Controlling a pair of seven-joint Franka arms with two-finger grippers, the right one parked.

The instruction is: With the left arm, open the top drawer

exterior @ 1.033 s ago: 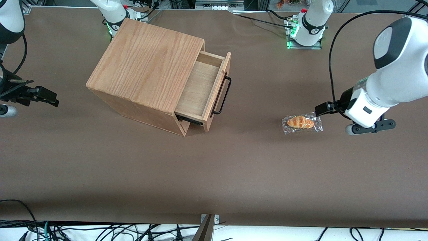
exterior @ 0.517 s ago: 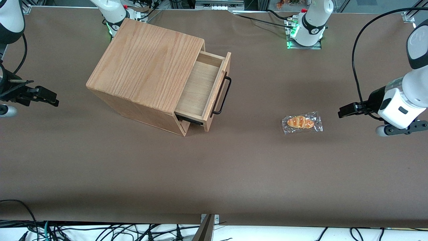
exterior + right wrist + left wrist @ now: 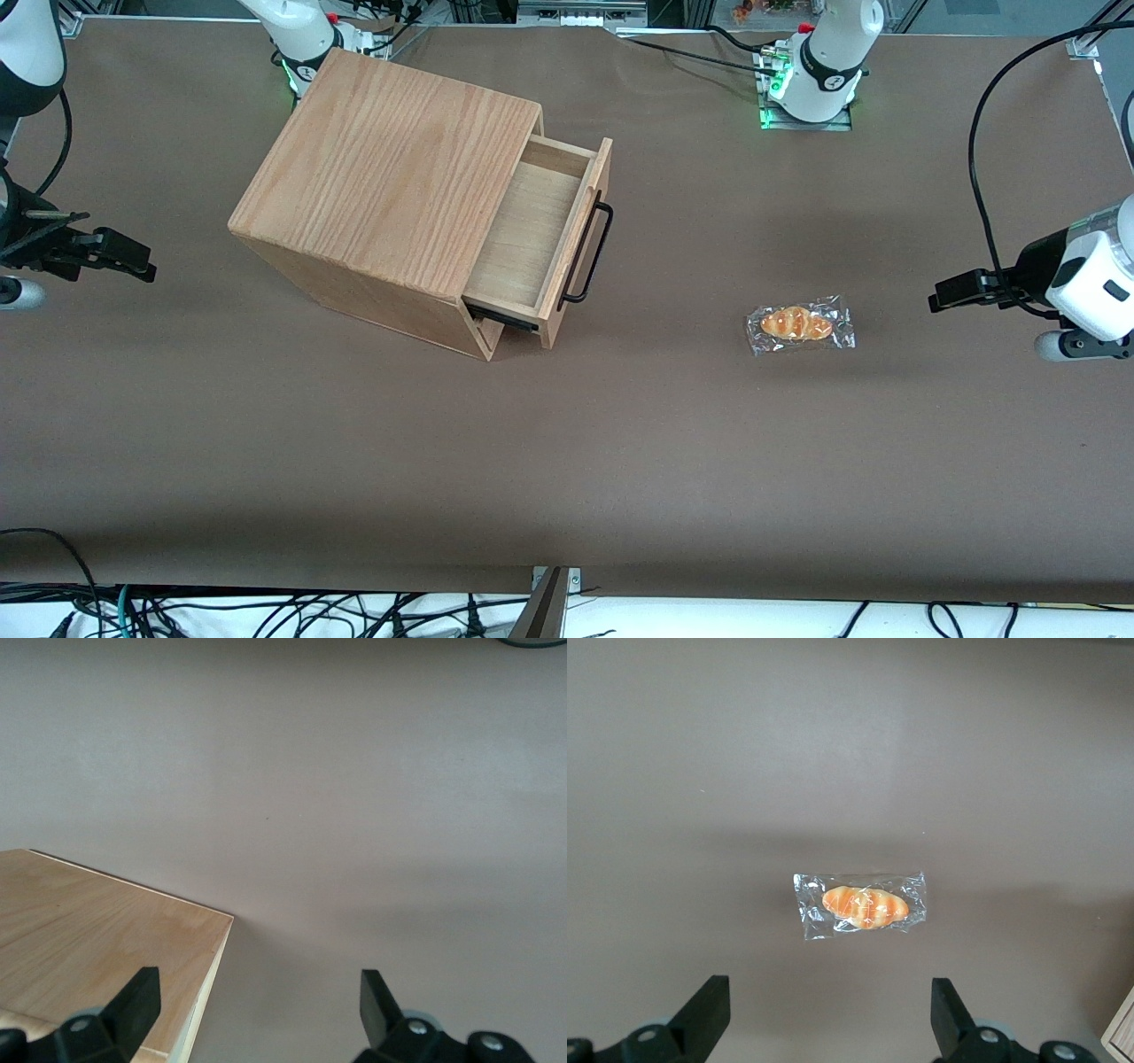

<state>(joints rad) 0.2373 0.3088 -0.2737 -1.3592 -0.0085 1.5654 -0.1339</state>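
Drawer standing pulled out, my left arm hanging off at the working end.

I'm seeing the gripper hovering above the table with fingers spread wide, holding nothing. The wrapped bread roll is lying near it. The top drawer is sitting out of the cabinet, at about ten o'clock from the roll, its black handle untouched.

The front camera looked down steeply on the whole table. The left wrist camera faced straight down, closer, sharing the wrapped bun. The right wrist camera shared the cabinet top.
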